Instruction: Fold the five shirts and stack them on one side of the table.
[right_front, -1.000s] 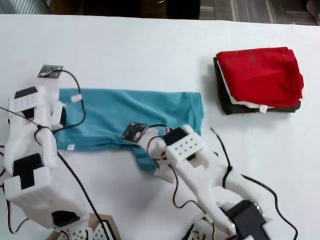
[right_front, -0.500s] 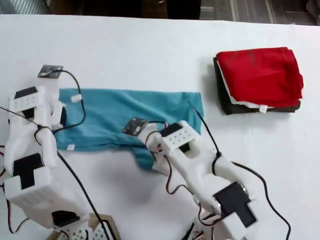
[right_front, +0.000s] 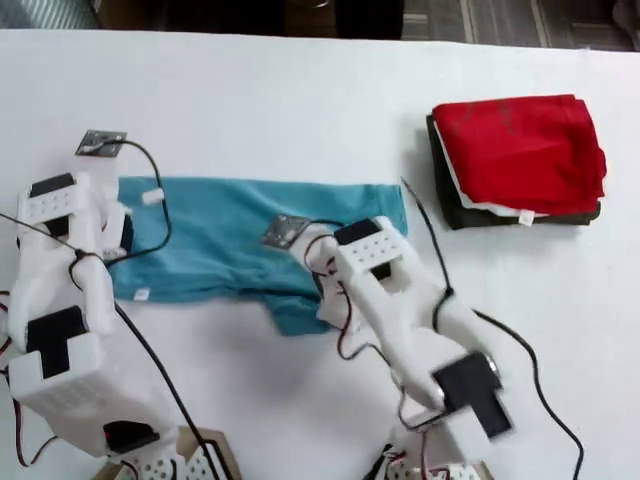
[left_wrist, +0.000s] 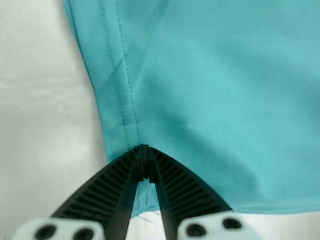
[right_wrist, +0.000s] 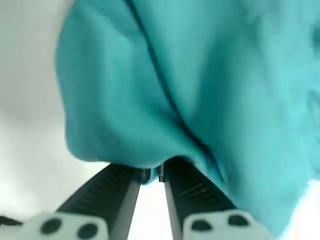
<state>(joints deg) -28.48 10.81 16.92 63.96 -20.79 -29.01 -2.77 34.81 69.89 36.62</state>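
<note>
The table (right_front: 300, 90) is plain white. On the left, the teal shirt (right_front: 240, 230) is one even colour, with stitching of the same teal. On the right is the red shirt (right_front: 525, 135), with a white layer (right_front: 452, 180) and a dark, almost black shirt (right_front: 447, 216) under it. The left arm (right_front: 60, 300) and the right arm (right_front: 400, 310) are white with black parts.

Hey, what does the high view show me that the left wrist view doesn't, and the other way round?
High view: the full length of the teal shirt spread out but bunched up at the right gripper, the left arm at one end and the right arm over its near edge, plus a folded stack off to the side with a red shirt on top of a dark shirt. Left wrist view: the left gripper shut on the shirt's double-stitched hem. Both: the teal shirt on the white table.
</note>
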